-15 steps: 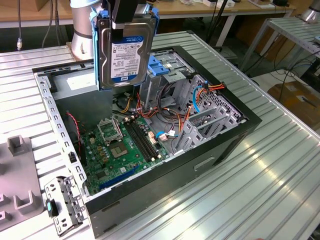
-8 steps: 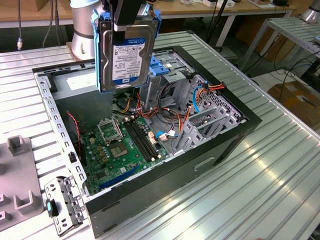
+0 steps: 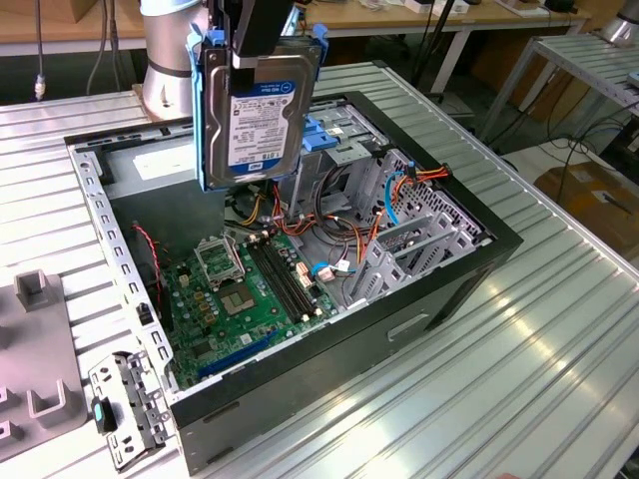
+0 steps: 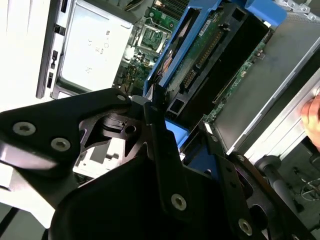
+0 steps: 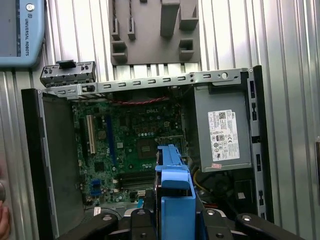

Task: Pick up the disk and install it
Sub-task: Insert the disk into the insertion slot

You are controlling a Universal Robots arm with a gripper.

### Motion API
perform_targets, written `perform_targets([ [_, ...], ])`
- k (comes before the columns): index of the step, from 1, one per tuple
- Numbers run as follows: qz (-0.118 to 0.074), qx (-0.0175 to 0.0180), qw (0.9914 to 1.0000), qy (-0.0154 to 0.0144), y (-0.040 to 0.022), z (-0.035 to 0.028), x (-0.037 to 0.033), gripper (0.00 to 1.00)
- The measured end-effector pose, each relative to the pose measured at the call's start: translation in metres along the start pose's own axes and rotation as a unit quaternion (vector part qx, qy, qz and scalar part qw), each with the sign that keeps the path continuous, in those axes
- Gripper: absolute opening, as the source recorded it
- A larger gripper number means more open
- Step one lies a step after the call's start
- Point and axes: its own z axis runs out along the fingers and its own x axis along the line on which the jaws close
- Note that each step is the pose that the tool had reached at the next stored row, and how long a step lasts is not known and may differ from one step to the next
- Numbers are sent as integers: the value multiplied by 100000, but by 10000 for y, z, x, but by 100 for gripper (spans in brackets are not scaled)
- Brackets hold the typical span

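One disk (image 3: 258,115) hangs on edge in the upper middle of the exterior view, above the open computer case (image 3: 399,334). The gripper (image 3: 262,55) has its jaws clamped on the disk's top end. You are probably handling a stiff, fairly heavy, shock-sensitive drive, and its blue side rails (image 3: 204,130) look the safest hold.

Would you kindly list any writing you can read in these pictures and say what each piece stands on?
Label on the disk: white and blue, "WD Blue" and "1.0TB", other print too small to read.
Sticker on the power supply: print too small to read.
Motherboard: "DELL"; other tiny white markings, unreadable.
Pendant: a maker's name only, left unquoted.
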Motion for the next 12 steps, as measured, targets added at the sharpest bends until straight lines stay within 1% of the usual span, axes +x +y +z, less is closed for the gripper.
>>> perform_targets([
  [5, 0, 0, 100000, -3, -6, 2, 58, 36],
  [12, -3, -2, 100000, -2, -20, 4, 177, 36],
])
